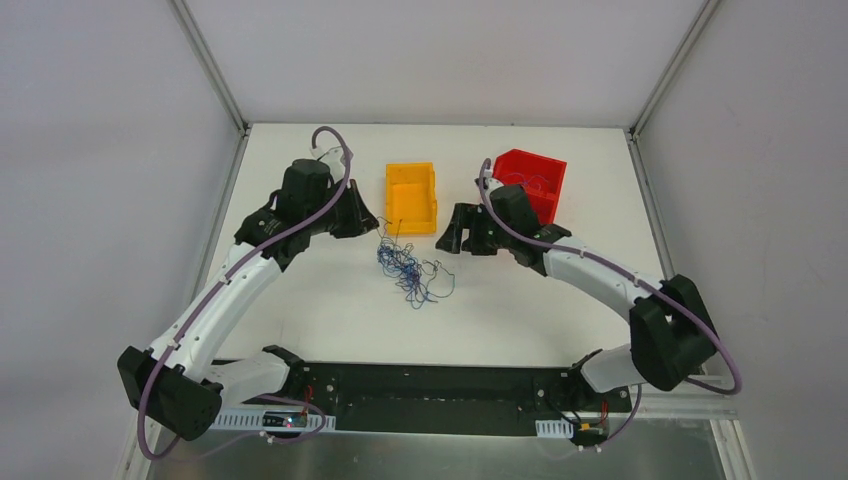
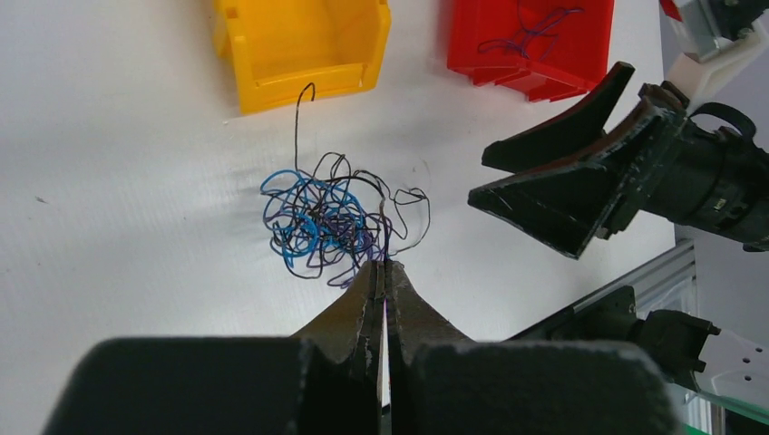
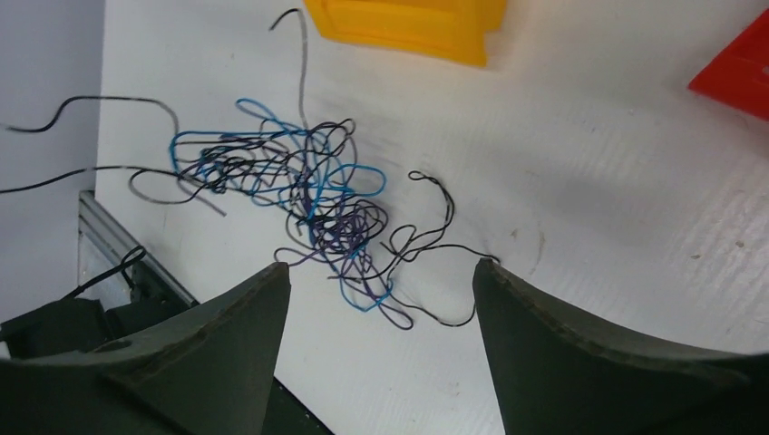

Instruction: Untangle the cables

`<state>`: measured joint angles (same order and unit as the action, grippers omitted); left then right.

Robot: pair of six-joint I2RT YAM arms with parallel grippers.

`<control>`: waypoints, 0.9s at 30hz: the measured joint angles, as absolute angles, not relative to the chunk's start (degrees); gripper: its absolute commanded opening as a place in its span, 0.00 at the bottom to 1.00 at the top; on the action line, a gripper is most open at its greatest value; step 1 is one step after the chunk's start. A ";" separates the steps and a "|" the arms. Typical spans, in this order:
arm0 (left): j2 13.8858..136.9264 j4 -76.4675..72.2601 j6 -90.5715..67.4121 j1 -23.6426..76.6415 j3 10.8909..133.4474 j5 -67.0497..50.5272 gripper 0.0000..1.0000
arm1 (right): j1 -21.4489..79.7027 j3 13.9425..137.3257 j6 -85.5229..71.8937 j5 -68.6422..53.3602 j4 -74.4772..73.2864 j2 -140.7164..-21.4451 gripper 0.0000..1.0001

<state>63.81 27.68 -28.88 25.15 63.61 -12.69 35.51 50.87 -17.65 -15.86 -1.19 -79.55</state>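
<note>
Cables (image 2: 317, 222) lie in one curly blue-and-black knot on the counter (image 2: 136, 181), just in front of the yellow bin (image 2: 308, 77) and between the arms. A few strands already sit in the red bin (image 2: 526, 68).

Left gripper (image 2: 385, 265): jaws closed, apparently pinching one strand at the knot's edge.

Right gripper (image 3: 381, 265): jaws wide open, beside the knot, holding nothing.

Judgement: the right gripper should pin the bulk of the knot. The left can then draw its strand away slowly and low, easing off if loops tighten.
</note>
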 measured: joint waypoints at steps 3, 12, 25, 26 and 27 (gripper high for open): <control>63.81 27.64 -28.86 25.15 63.44 -11.64 0.00 | 35.53 52.53 -18.41 -14.31 -1.56 -83.50 0.70; 64.14 27.64 -28.86 25.15 60.36 -9.37 0.00 | 36.34 52.60 -16.91 -19.94 2.00 -88.79 0.67; 65.63 27.53 -30.28 25.15 57.08 -4.78 0.00 | 38.50 52.66 -16.08 -24.38 6.42 -98.15 0.08; 65.89 27.44 -30.46 25.15 56.99 -4.49 0.00 | 38.46 52.64 -16.45 -24.80 6.85 -98.15 0.03; 66.08 27.33 -30.65 25.15 56.82 -4.12 0.00 | 38.33 52.64 -16.91 -24.99 7.27 -98.10 0.00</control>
